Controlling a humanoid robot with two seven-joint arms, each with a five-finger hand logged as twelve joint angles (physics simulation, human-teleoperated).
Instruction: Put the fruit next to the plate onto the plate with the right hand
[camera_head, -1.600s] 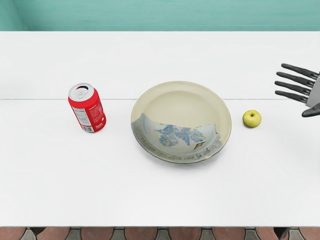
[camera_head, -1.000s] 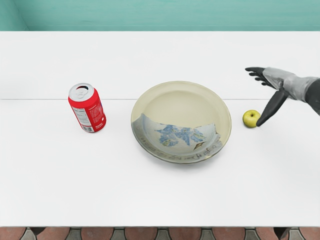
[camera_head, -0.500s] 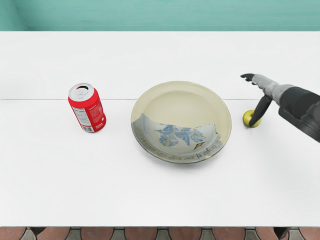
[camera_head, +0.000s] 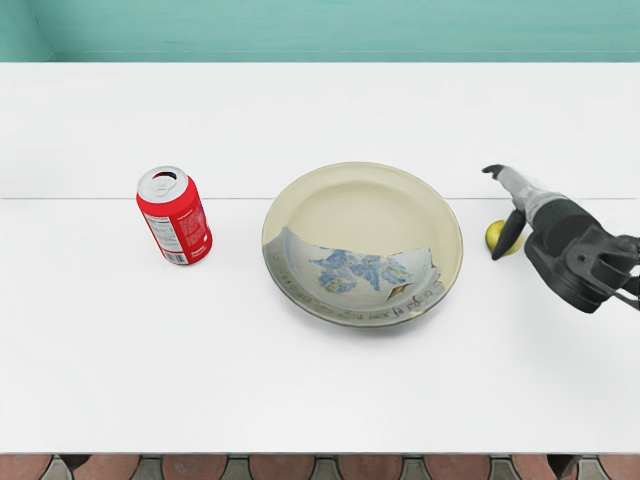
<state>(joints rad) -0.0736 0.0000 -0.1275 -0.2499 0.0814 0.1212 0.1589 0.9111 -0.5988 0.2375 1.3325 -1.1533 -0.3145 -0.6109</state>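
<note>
A small yellow-green apple (camera_head: 494, 234) lies on the white table just right of the plate (camera_head: 350, 205), a wide cream dish with a blue pattern on its near side. My right hand (camera_head: 496, 212) comes in from the right edge and hangs over the apple, hiding most of it. The dark thumb (camera_head: 506, 238) reaches down across the apple's right part, while the other fingers (camera_head: 497, 171) stretch up and left above it. The hand looks open, with the apple not clasped. No left arm shows.
A red soda can (camera_head: 175, 215) stands upright left of the plate. The white table (camera_head: 320, 380) stretches to a near edge at the bottom, and a teal wall runs along the back.
The right arm has swung in from the right edge and lowered over the apple, and the forearm now sits closer to the camera. Apple, plate and can have not moved.
</note>
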